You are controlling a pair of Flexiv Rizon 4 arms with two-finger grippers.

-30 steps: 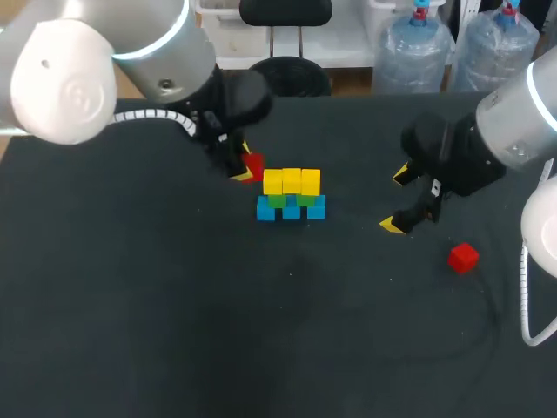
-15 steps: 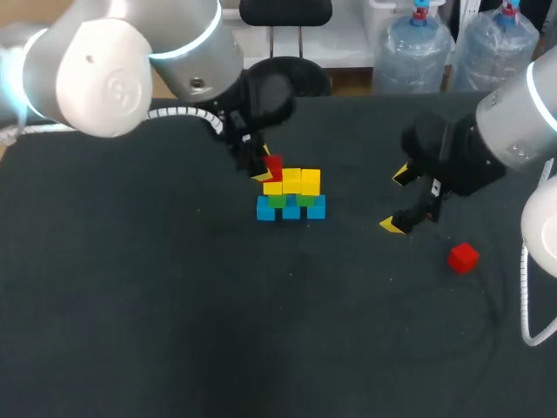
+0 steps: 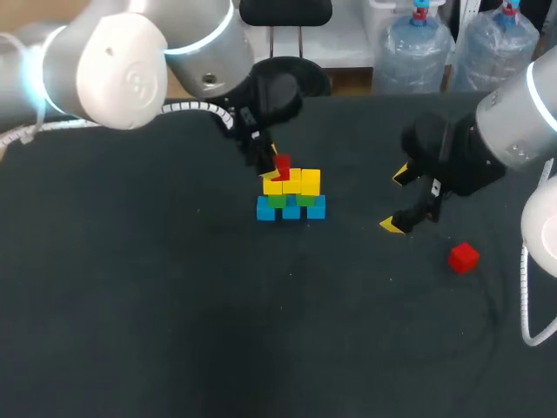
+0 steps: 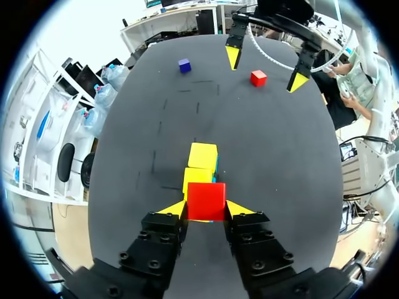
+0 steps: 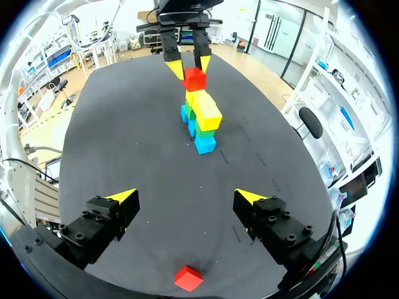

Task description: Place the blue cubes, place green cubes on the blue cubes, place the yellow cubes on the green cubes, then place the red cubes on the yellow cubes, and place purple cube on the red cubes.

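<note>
Squarely, the left gripper [image 4: 206, 210] clamped a plain, sharp-edged red cube [image 4: 206, 198] over the left end of the yellow cubes [image 3: 291, 182]. The right gripper [image 3: 397, 200] hung at the right with fingers wide apart, a second red cube [image 3: 463, 258] lying nearer.

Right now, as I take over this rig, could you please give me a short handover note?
Left gripper: shut on a red cube over one end of the yellow cubes.
Right gripper: open, empty, away from them.
Done: blue cubes, green cubes, yellow cubes stacked.
To do: place this one, add the loose red cube near the right gripper, then the purple cube.
</note>
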